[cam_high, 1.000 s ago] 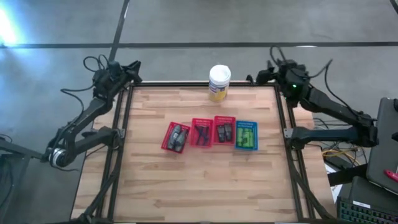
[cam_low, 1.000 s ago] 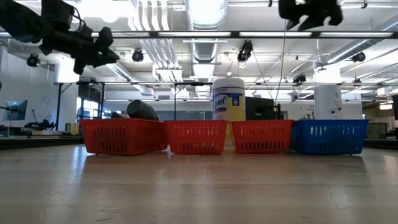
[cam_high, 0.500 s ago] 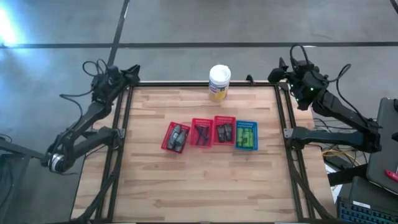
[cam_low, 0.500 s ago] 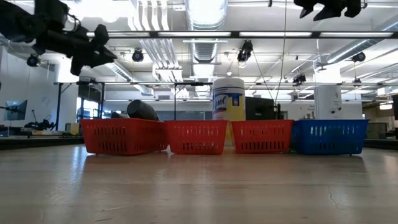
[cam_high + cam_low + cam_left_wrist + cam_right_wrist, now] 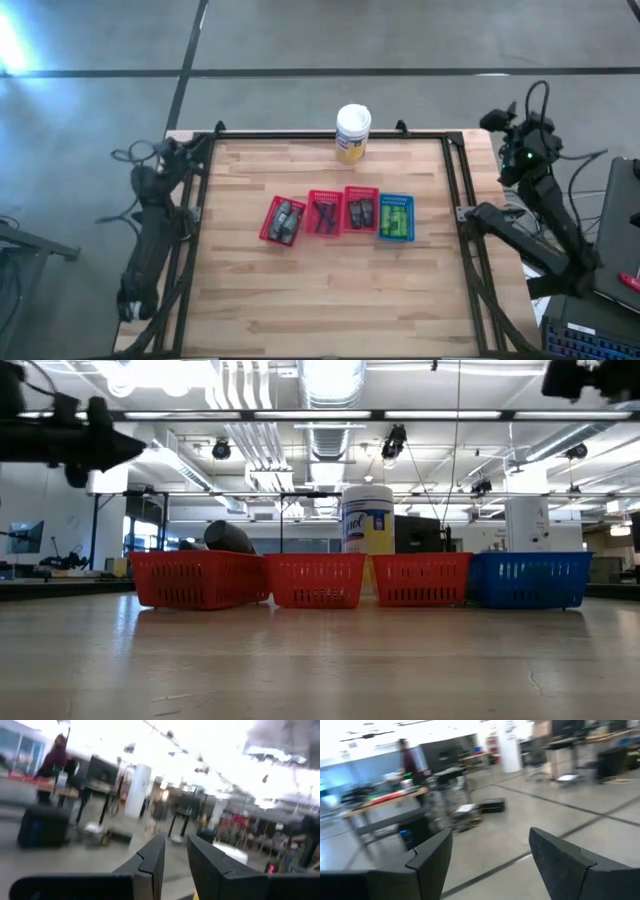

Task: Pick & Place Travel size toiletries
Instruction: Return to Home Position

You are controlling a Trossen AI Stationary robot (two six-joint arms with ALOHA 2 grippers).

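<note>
The travel size toiletries lie in four mesh baskets in a row at the table's middle. Grey tubes (image 5: 284, 218) fill the left red basket, black razors (image 5: 324, 215) the second, dark packets (image 5: 360, 212) the third, and green tubes (image 5: 396, 217) the blue basket. My left gripper (image 5: 196, 148) (image 5: 176, 845) hangs at the table's far left corner, pointing out into the room. Its fingers stand a narrow gap apart with nothing between them. My right gripper (image 5: 492, 120) (image 5: 490, 840) hangs beyond the table's far right corner, open and empty.
A yellow canister with a white lid (image 5: 353, 132) stands at the middle of the far edge, behind the baskets. The wooden table (image 5: 300, 300) has bare room on its near half. A black frame runs along its left and right edges.
Both arms have drawn back from above the far corners. My left gripper has sunk and gone toward the table's left and near side as the arm folded along the left edge. My right gripper has swung out past the table's right edge.
</note>
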